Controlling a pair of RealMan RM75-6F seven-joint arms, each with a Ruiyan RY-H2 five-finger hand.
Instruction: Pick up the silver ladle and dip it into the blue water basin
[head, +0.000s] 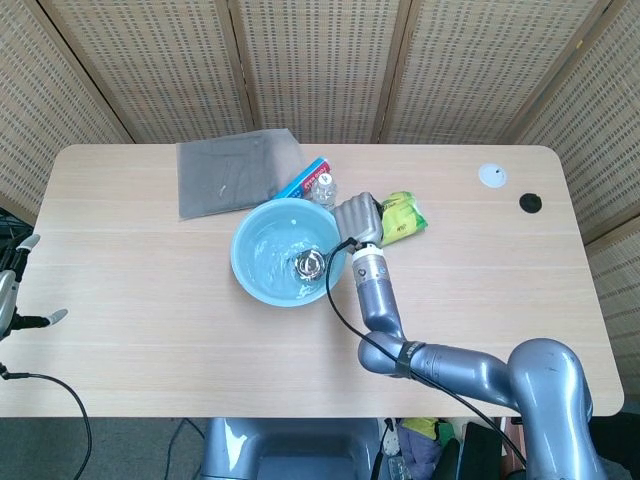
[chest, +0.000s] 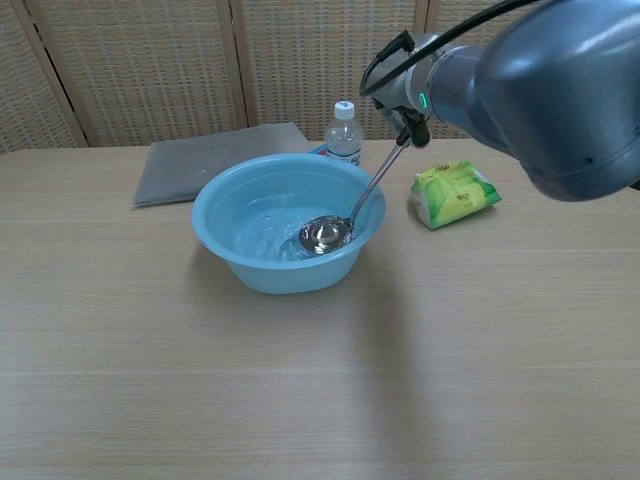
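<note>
Right hand holds ladle in basin.

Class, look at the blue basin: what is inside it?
Inside the blue basin: water and the silver ladle, bowl end down, its handle leaning over the rim toward the right hand. The ladle bowl hides the bottom beneath it.

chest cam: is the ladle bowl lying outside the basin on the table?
No, the ladle has its bowl down inside the blue basin, with the handle slanting up over the rim to the right hand.
</note>
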